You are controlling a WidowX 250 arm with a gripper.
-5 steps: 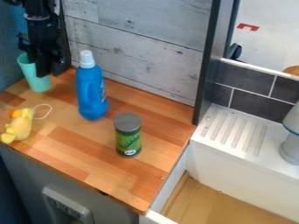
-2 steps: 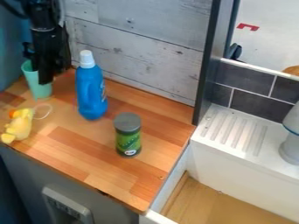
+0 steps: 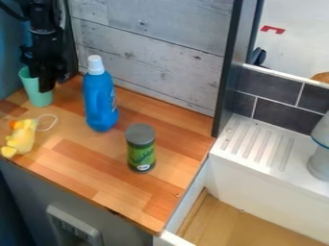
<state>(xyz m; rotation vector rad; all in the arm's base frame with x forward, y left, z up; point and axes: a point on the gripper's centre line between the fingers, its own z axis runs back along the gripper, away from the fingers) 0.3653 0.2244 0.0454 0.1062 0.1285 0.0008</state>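
Black WidowX arm comes in from top edge, running roughly upright above the turquoise cup, wrist over it, black two-finger gripper pointing down and overlapping the cup's side.

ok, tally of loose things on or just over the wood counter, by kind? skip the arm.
Cups: 1 (teal)
Bottles: 1 (blue)
Cans: 1 (green and grey)
Toys: 1 (yellow)
Total: 4
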